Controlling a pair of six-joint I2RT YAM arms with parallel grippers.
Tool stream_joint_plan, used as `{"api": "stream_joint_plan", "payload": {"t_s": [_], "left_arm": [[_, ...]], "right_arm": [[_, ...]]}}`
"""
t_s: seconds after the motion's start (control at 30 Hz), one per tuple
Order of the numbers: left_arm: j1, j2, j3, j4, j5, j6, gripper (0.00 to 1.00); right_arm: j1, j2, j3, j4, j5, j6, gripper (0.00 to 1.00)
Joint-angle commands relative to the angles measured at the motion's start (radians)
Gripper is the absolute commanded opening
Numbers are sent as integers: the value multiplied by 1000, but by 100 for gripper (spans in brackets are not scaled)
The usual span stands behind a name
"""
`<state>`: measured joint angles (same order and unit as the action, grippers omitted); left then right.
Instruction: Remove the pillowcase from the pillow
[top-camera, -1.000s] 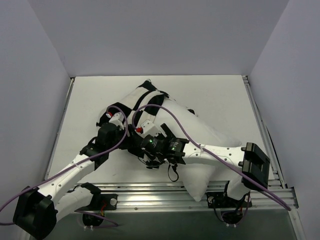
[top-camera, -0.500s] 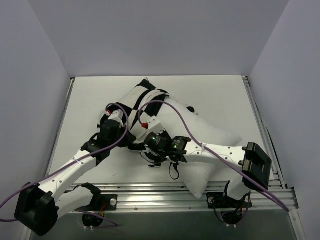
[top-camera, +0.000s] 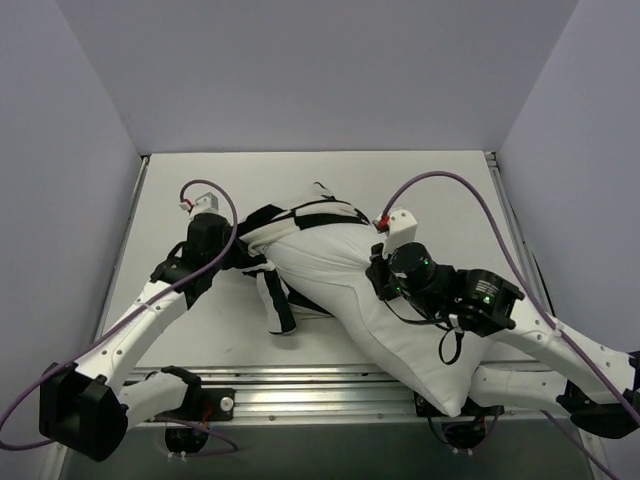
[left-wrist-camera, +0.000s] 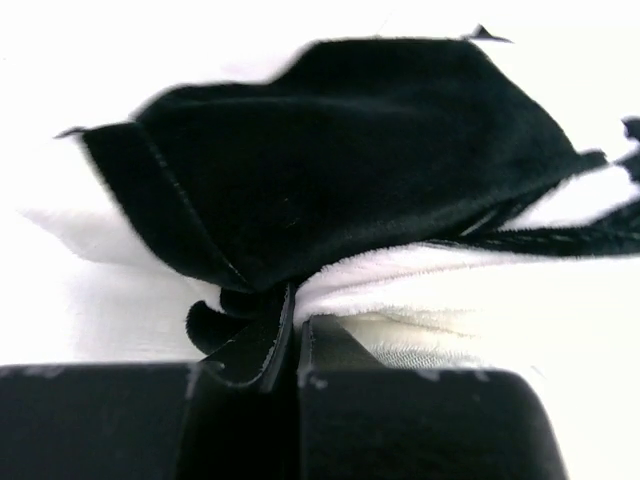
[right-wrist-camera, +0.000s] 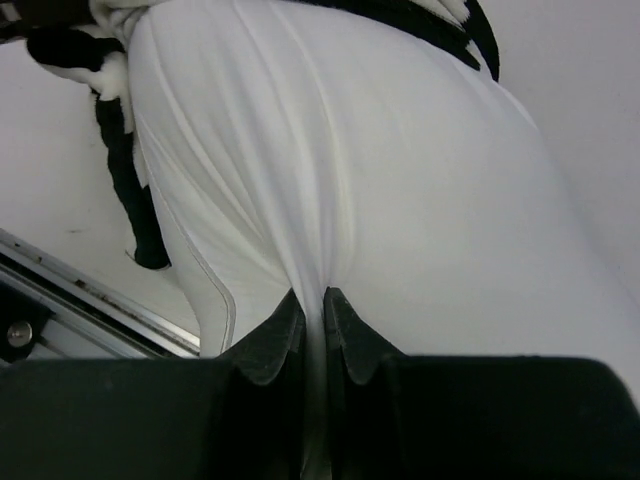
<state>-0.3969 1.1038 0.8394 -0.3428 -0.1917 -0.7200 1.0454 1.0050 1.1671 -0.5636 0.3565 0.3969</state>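
A plump white pillow (top-camera: 345, 275) is seen lying slantwise across the table (top-camera: 450, 195), one corner reaching over the metal rail (top-camera: 300, 382) at the near edge. The black-and-white pillowcase (top-camera: 285, 215) is bunched around the pillow's far left end, with a strip of it trailing down onto the table. A fold at the pillowcase's edge is pinched between the closed fingers of the left gripper (left-wrist-camera: 295, 325). On the other side, a ridge of the pillow's white fabric is clamped by the right gripper (right-wrist-camera: 313, 300), its fingers pressed together on it.
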Motion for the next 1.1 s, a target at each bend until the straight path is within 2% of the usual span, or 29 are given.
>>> {"api": "stream_joint_plan", "payload": {"t_s": [0.0,0.07,0.3,0.33,0.47,0.5,0.53,0.57,0.6,0.63,0.67,0.7,0.73,0.77,0.8,0.93,1.03,1.07], "left_arm": [[99,105,26,10,-261,10,3],[125,152,44,31,-258,-2,3],[178,407,148,94,-151,5,6],[179,424,161,96,-103,10,6],[176,383,172,100,24,46,15],[175,355,158,102,49,57,18],[173,328,152,99,75,71,33],[171,265,148,94,99,106,41],[167,231,145,90,139,129,49],[165,202,142,94,159,154,60],[162,150,139,106,184,204,65],[159,128,150,117,233,227,77],[158,113,162,120,257,249,77],[155,99,182,125,282,302,85],[150,100,205,125,303,329,88],[74,194,378,65,379,477,93],[12,329,550,-5,390,591,94],[-28,402,594,-22,396,640,94]], "right_arm": [[-28,-104,95,-197,56,-21,0],[-30,-126,91,-196,27,-18,0],[-28,-140,-65,10,-338,-32,0],[-28,-128,-114,36,-435,-36,0],[-27,-53,-173,142,-556,-32,1],[-27,-40,-173,149,-567,-32,8],[-27,-23,-172,159,-576,-39,16],[-27,-20,-164,159,-558,-43,34],[-30,-19,-140,159,-535,-46,44],[-34,-16,-123,153,-504,-50,51],[-38,-13,-104,136,-467,-58,61],[-48,-5,-63,114,-399,-62,67],[-56,0,-44,114,-369,-67,71],[-64,6,-26,96,-349,-73,77],[-70,12,8,87,-280,-73,80],[-128,41,39,74,-156,-64,93],[-212,70,40,83,-195,-78,99],[-298,81,39,100,-236,-87,100]]}}
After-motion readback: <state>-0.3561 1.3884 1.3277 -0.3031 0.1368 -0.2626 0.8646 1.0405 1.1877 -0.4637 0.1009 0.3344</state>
